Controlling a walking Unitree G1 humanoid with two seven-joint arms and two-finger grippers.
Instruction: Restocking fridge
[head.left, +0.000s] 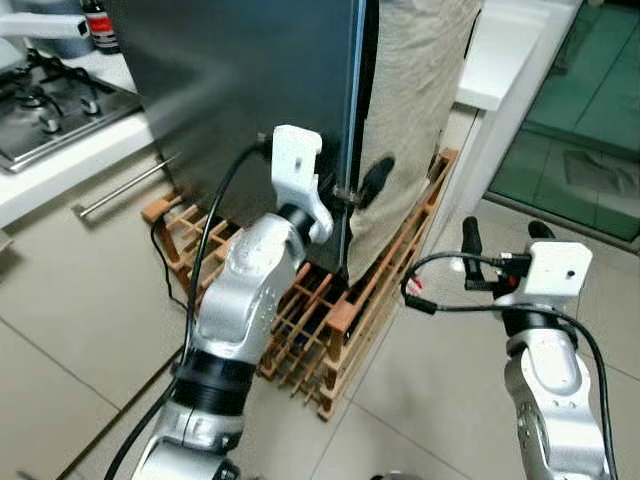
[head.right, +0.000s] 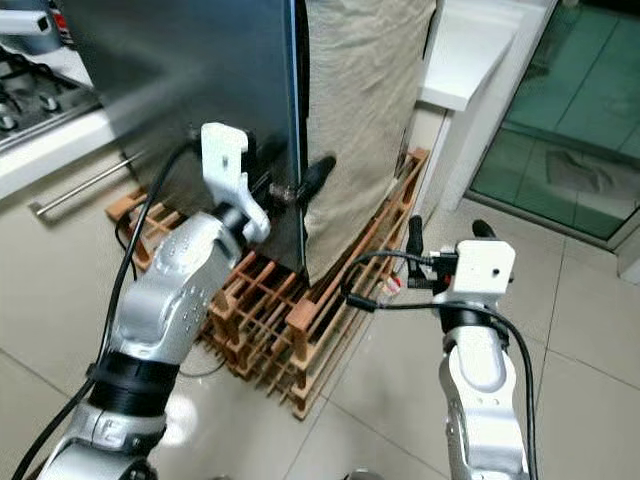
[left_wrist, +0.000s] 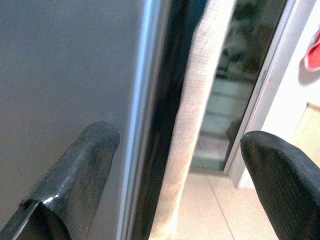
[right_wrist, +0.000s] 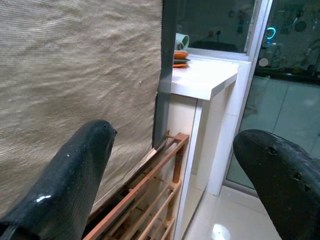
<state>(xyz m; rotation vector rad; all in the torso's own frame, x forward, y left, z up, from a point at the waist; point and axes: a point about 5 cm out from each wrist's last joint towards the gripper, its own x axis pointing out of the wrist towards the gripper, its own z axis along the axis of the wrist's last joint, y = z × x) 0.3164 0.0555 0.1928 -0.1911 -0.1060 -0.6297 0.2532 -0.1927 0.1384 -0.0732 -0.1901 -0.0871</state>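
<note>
The fridge's dark grey door (head.left: 250, 90) stands shut, with a beige cloth (head.left: 415, 110) hanging down the fridge's side. My left gripper (head.left: 340, 188) is open and straddles the door's lower free edge (left_wrist: 145, 100). One of its fingers (left_wrist: 75, 175) lies against the door front and the other (head.left: 375, 180) is out by the cloth. My right gripper (head.left: 505, 235) is open and holds nothing. It hovers low to the right of the fridge, pointing past the cloth toward the white counter.
The fridge rests on a wooden slatted rack (head.left: 390, 290) on the tiled floor. A stove (head.left: 50, 110) and a counter with a metal bar handle (head.left: 125, 187) are on the left. A white counter (head.left: 510, 50) and a glass door (head.left: 590, 110) stand on the right.
</note>
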